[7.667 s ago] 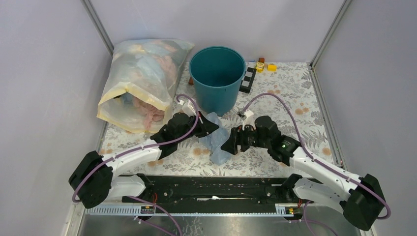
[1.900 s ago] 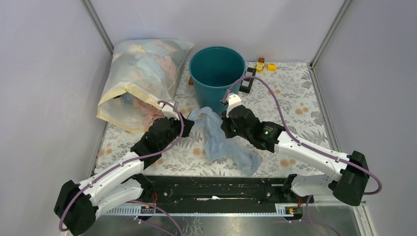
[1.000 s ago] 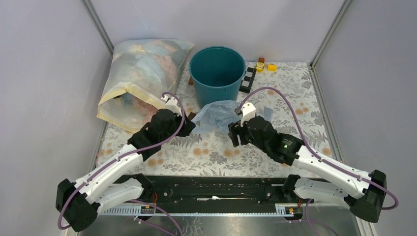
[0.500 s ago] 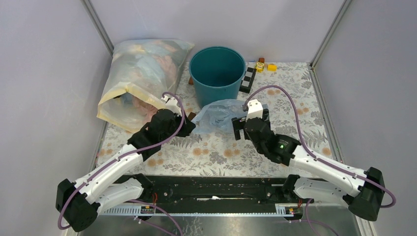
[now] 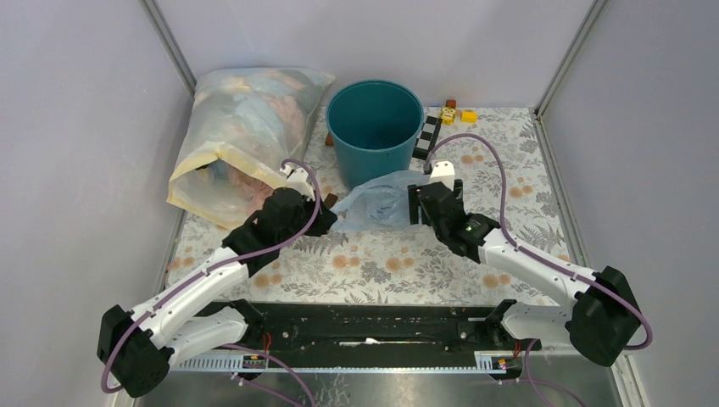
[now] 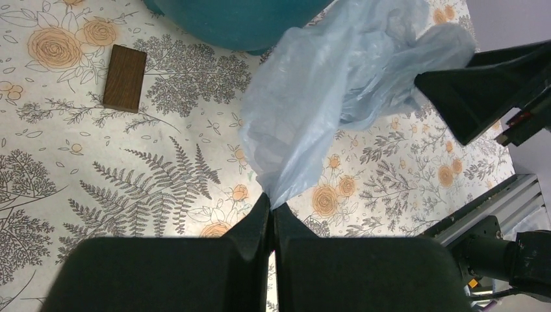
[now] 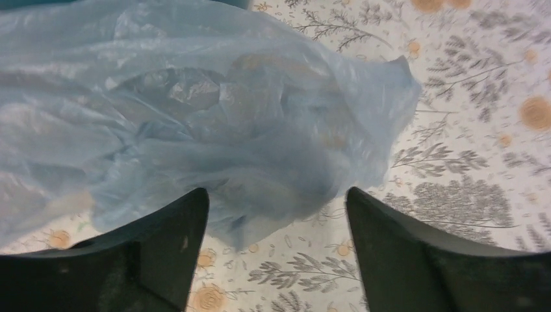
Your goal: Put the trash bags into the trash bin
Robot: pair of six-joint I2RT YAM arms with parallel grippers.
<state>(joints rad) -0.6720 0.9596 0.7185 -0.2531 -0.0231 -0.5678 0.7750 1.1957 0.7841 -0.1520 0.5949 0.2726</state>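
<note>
The trash bag (image 5: 377, 203), thin pale blue crinkled film, hangs just in front of the trash bin (image 5: 373, 161), on its near side, stretched between the two arms. The left pincer (image 6: 271, 208) is pressed together on one tapered corner of the film, at the near-left of the bin. The right pincer (image 7: 276, 195), at the near-right of the bin, stands spread wide, with the bag's puffed end bulging into the gap between its fingers (image 7: 162, 253); whether the film touches their inner faces cannot be told. The worktop (image 5: 509, 161) wears a cloth printed with grey ferns and orange roses, and pale lilac walls with metal corner posts close it in. A large cloudy stuffed bag (image 5: 246, 144) lies to the left of the bin, a black-and-white checked strip (image 5: 426, 136) and small yellow blocks (image 5: 458, 113) to its right, and a brown block (image 6: 125, 77) by its base. The bag's long axis runs left to right across the bin's near side, narrow tip leftward.
</note>
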